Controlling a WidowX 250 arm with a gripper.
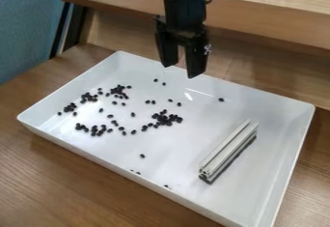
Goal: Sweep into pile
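- gripper (182, 70) is open, fingers spread apart, hanging by the tray's (258, 94) far edge
- black beans (166, 119) scattered around, mostly view-left and middle
- grooved bar (226, 148) lies right of them, off the walls

The camera slants down toward the tray (177, 158)

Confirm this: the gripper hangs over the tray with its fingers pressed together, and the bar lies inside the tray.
Not quite: the camera view shows the gripper's fingers apart. It does hang over the tray, and the bar lies inside.
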